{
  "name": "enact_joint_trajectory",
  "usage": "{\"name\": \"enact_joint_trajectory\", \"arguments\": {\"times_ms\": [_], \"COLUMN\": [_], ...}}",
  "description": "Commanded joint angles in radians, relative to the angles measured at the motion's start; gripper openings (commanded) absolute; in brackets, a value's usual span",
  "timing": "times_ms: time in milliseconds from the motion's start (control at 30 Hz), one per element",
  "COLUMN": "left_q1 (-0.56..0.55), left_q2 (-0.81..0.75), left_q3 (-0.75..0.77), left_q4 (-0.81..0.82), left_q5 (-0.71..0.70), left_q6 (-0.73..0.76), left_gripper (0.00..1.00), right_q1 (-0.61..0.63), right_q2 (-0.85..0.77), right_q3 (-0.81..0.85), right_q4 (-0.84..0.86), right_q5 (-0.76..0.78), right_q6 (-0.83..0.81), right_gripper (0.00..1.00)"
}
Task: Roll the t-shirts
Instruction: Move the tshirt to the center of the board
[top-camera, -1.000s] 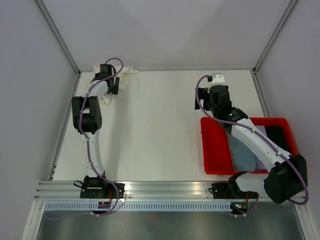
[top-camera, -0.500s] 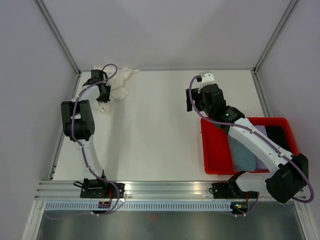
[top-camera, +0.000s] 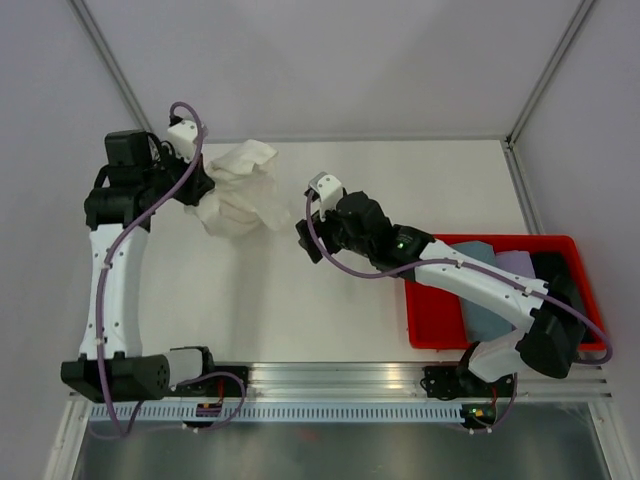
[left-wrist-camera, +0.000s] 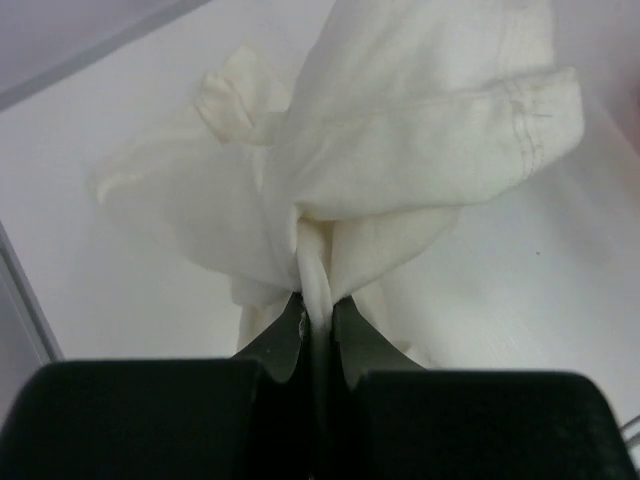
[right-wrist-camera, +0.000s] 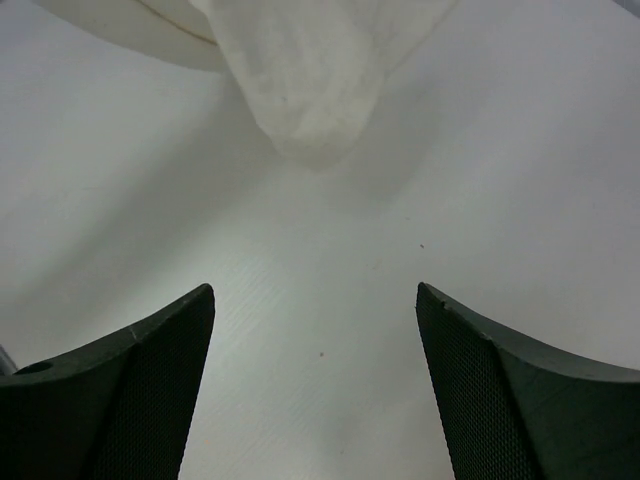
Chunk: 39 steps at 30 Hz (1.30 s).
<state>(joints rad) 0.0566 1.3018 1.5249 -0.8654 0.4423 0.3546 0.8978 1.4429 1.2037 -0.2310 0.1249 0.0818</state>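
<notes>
A cream-white t-shirt (top-camera: 240, 195) hangs bunched at the back left of the table, its lower part clear of the white surface. My left gripper (top-camera: 203, 190) is shut on a pinched fold of it. In the left wrist view the black jaws (left-wrist-camera: 316, 305) squeeze a thin ridge of the t-shirt (left-wrist-camera: 400, 150), and the rest fans out beyond them. To the shirt's right, my right gripper (top-camera: 305, 240) stands open near the table's middle. Nothing lies between its fingers in the right wrist view (right-wrist-camera: 312, 300), and a corner of the t-shirt (right-wrist-camera: 315, 110) lies just ahead of them.
A red bin (top-camera: 425, 305) stands at the right of the table, under the right arm. It holds a folded blue-grey garment (top-camera: 490, 305), a lavender one (top-camera: 515, 265) and something dark (top-camera: 555, 270). Grey walls close in the table at the back and sides.
My left gripper has shut on the t-shirt and lifted it from the back-left corner toward the middle. The right arm swung left from beside the bin to just short of the shirt.
</notes>
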Motion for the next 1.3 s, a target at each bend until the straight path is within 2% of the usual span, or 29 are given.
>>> {"name": "enact_joint_trajectory", "arguments": {"times_ms": [0, 133, 267, 333, 400, 500, 600, 667, 700, 733, 867, 900, 967, 1000, 1100, 1267], "left_q1": [0.0, -0.004, -0.012, -0.011, -0.011, -0.011, -0.011, -0.011, -0.009, -0.009, -0.009, -0.008, -0.009, -0.009, -0.009, -0.009], "left_q2": [-0.103, -0.179, -0.185, -0.176, -0.173, -0.174, -0.179, -0.177, -0.176, -0.165, -0.107, -0.09, -0.023, -0.001, 0.083, 0.022], "left_q3": [0.067, 0.069, 0.021, -0.012, -0.029, -0.031, -0.031, -0.028, -0.023, -0.02, 0.004, 0.011, 0.021, 0.024, 0.052, 0.006], "left_q4": [-0.11, -0.138, -0.138, -0.139, -0.139, -0.139, -0.142, -0.145, -0.147, -0.153, -0.153, -0.147, -0.117, -0.109, -0.096, -0.098], "left_q5": [0.163, 0.321, 0.368, 0.401, 0.424, 0.434, 0.443, 0.441, 0.438, 0.435, 0.394, 0.382, 0.308, 0.279, 0.153, 0.115], "left_q6": [0.06, 0.058, 0.072, 0.098, 0.11, 0.112, 0.106, 0.09, 0.086, 0.083, 0.072, 0.061, 0.018, 0.008, -0.012, 0.032], "left_gripper": [0.02, 0.02, 0.02, 0.02, 0.02, 0.02, 0.02, 0.02, 0.02, 0.02, 0.04, 0.22, 0.5, 0.7, 1.0, 1.0], "right_q1": [0.061, 0.073, 0.075, 0.073, 0.075, 0.073, 0.075, 0.073, 0.075, 0.073, 0.069, 0.067, 0.058, 0.052, 0.015, -0.12], "right_q2": [-0.029, -0.042, -0.085, -0.084, -0.046, 0.043, 0.118, 0.14, 0.145, 0.14, 0.067, 0.035, 0.01, -0.013, -0.039, -0.045], "right_q3": [0.065, 0.086, -0.004, -0.041, -0.059, -0.026, 0.002, 0.005, 0.004, -0.012, -0.067, -0.072, -0.069, -0.063, -0.043, 0.059], "right_q4": [0.134, 0.159, 0.226, 0.323, 0.361, 0.395, 0.446, 0.453, 0.455, 0.463, 0.496, 0.501, 0.486, 0.463, 0.429, 0.354], "right_q5": [-0.094, -0.186, -0.191, -0.188, -0.182, -0.28, -0.386, -0.377, -0.355, -0.329, -0.242, -0.222, -0.22, -0.22, -0.249, -0.332], "right_q6": [-0.013, 0.024, 0.053, 0.056, 0.043, 0.035, 0.078, 0.107, 0.116, 0.145, 0.165, 0.176, 0.209, 0.222, 0.295, 0.389], "right_gripper": [0.88, 0.89, 0.94, 0.95, 0.96, 0.94, 0.87, 0.58, 0.37, 0.01, 0.0, 0.0, 0.0, 0.01, 0.0, 0.0]}}
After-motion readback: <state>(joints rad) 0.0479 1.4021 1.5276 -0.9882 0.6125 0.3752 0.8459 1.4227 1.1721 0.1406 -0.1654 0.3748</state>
